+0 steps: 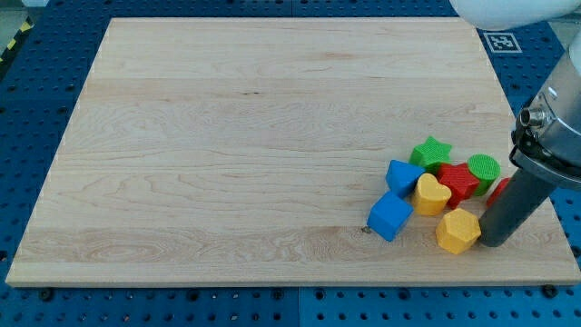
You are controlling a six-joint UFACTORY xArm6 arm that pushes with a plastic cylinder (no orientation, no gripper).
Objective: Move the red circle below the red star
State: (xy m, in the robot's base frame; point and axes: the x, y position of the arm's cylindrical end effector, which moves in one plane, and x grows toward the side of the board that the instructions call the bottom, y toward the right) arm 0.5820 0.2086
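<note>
The red circle block (pixel 498 191) shows only as a sliver beside the rod just above my tip (pixel 495 242), with the red star block (pixel 458 181) left of it and the yellow hexagon block (pixel 457 231) touching my tip's left on the wooden bench (pixel 227 136).

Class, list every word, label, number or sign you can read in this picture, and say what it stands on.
No words or numbers can be read.
One sign: a black-and-white square marker on the blue base past the wooden board's top right corner; it carries a pattern, no letters.
</note>
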